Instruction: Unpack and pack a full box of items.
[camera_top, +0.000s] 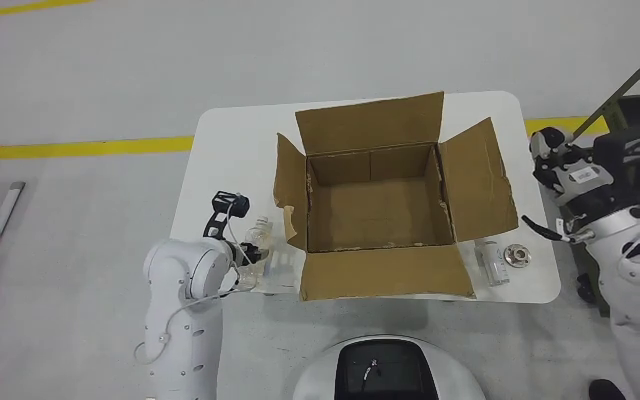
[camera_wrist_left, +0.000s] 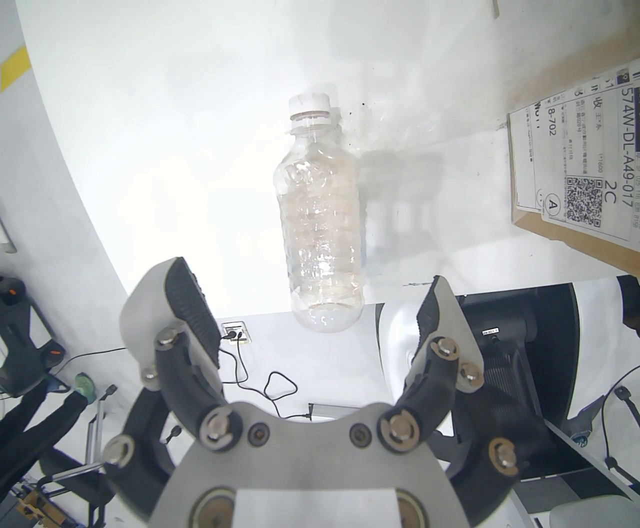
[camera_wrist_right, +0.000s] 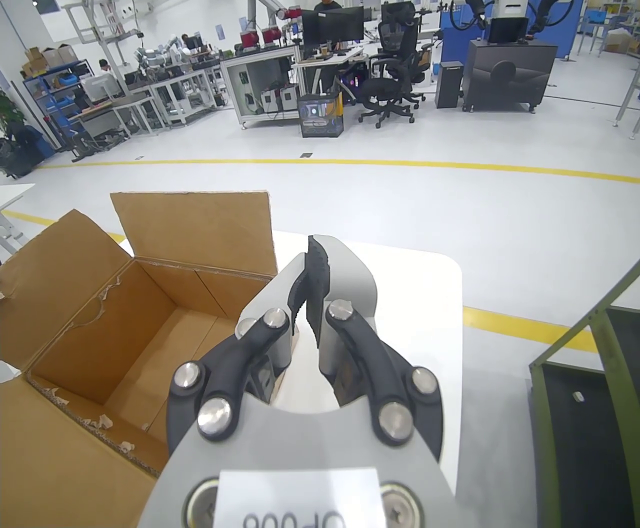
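White desk (camera_top: 225, 140) on grey floor (camera_top: 100, 60), yellow line (camera_top: 90, 147) passing beneath it. Black office chairs (camera_wrist_right: 392, 90), workbenches (camera_wrist_right: 260, 85), dark cabinet (camera_wrist_right: 507, 75) well beyond.

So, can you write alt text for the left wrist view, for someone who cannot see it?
A clear plastic bottle with a white cap lies on the white table, its base at the table's edge. The left gripper is open near that base, not touching it. A labelled cardboard box stands nearby.

Bottle (camera_top: 262, 240) lies left of box (camera_top: 375, 215), a disc (camera_top: 516, 255) seemingly right.
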